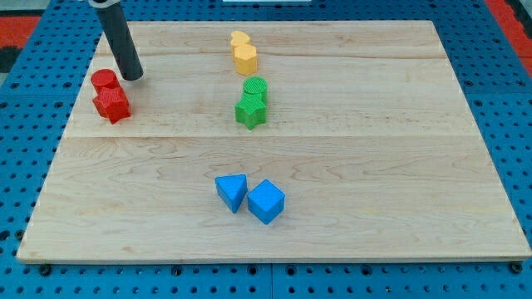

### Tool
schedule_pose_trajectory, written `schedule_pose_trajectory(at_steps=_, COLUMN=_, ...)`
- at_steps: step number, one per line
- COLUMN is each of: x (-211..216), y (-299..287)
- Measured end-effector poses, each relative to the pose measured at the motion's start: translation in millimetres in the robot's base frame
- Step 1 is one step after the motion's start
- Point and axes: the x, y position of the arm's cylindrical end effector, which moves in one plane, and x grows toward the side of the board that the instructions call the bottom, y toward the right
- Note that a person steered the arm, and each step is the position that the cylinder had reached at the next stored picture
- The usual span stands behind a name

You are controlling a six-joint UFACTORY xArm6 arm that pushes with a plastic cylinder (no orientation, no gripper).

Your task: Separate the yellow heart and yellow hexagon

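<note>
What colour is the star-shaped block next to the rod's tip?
Red star block, clearest in the camera view.

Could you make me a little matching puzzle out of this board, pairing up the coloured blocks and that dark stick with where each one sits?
Things:
1. yellow blocks
2. blue blocks
3. green blocks
4. my tip

Places:
A. nearest the view's bottom
B. at the view's left, just beside the red blocks
C. nearest the view's top, near the middle
D. middle of the wooden board, just below the yellow pair

Pairs: 1-C, 2-A, 3-D, 4-B
</note>
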Motion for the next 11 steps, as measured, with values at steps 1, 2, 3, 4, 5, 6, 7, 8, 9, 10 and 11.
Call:
schedule_pose_trajectory(at_steps=1, x=-0.4, y=0.0)
schedule_pose_trajectory(at_steps=2, x=-0.7, y=0.9)
schedule_pose_trajectory(at_steps=3, x=-18.9, y=44.1)
schedule_pose_trajectory(at_steps=4, x=4.5, y=66.0)
schedule_pose_trajectory(at_steps=5, x=3.7, y=71.3)
schedule_pose_trajectory(at_steps=6, x=-3.7, y=71.3)
schedule_pose_trajectory(at_steps=7, x=-11.6, y=71.3)
schedule_pose_trajectory(at_steps=8, x=-19.3, y=71.3)
schedule_pose_trajectory(at_steps=9, x=-14.8, y=71.3)
schedule_pose_trajectory(at_steps=10, x=-7.3, y=99.1)
schedule_pose_trajectory(at_steps=11, x=-6.7, y=145.4)
